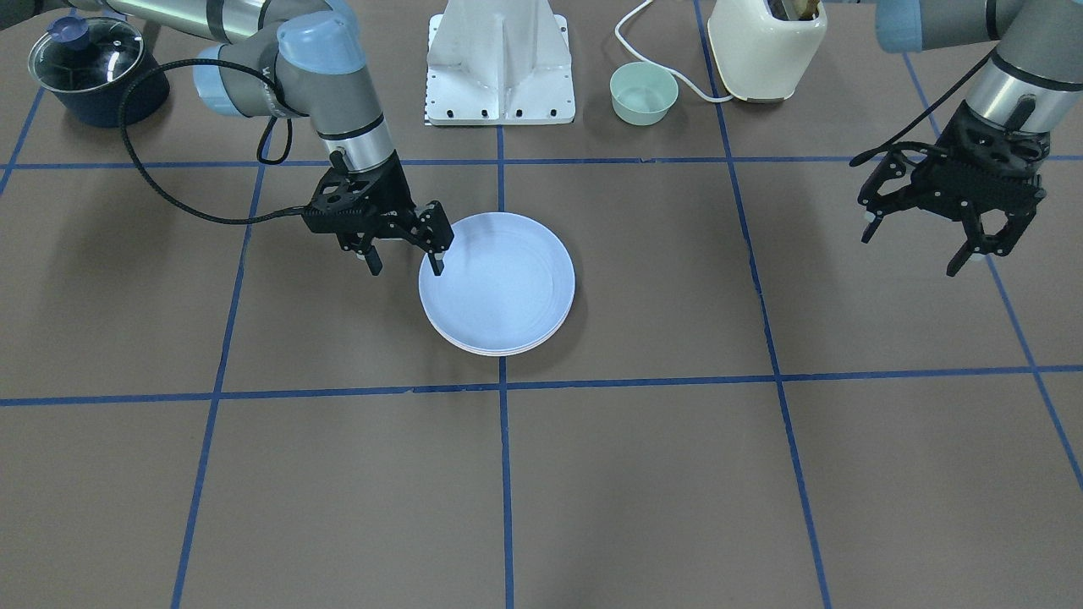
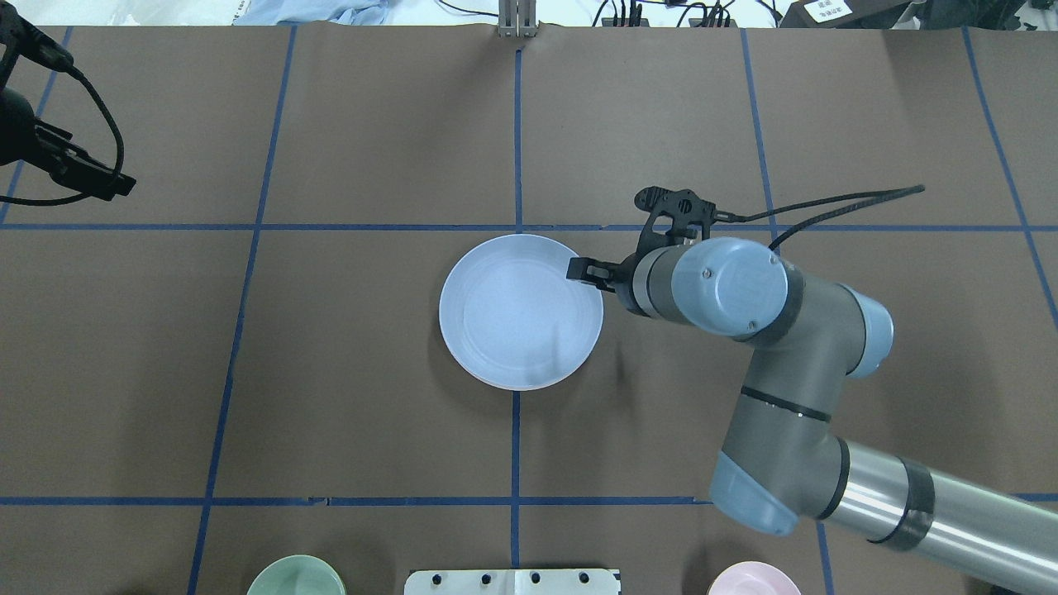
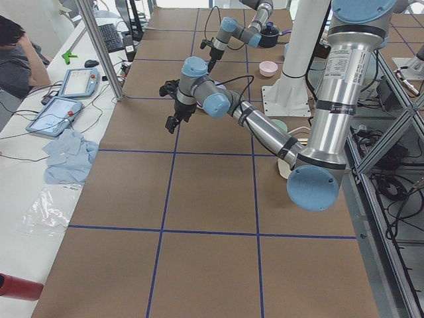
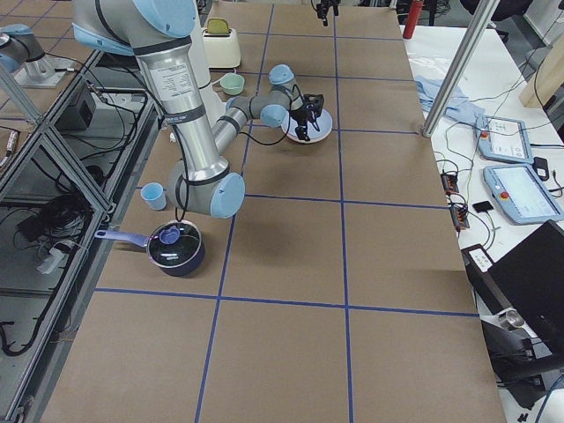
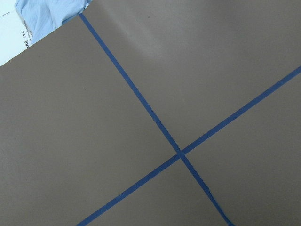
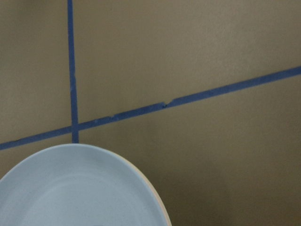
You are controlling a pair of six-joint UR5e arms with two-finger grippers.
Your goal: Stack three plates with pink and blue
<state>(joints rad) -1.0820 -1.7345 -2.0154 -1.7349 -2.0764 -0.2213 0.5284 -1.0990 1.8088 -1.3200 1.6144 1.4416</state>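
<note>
The light blue plate (image 1: pixel 499 283) lies on top of a stack near the table's middle. Paler rims of plates under it (image 1: pixel 495 349) show at its front edge, and I cannot tell their colours there. In the right wrist view the blue plate (image 6: pixel 70 188) has a cream rim (image 6: pixel 160 207) under it. My right gripper (image 1: pixel 404 264) is open at the stack's edge, one fingertip (image 1: pixel 437 269) over the blue plate's rim, the other outside it. It also shows in the overhead view (image 2: pixel 610 277). My left gripper (image 1: pixel 918 245) is open and empty, held high and far from the plates.
At the robot's side stand a green bowl (image 1: pixel 644 93), a cream toaster (image 1: pixel 766 46), a dark pot with a glass lid (image 1: pixel 97 72) and the white base (image 1: pixel 501 63). A small pink bowl (image 2: pixel 754 580) and a light blue cup (image 4: pixel 153 195) sit near the right arm's base.
</note>
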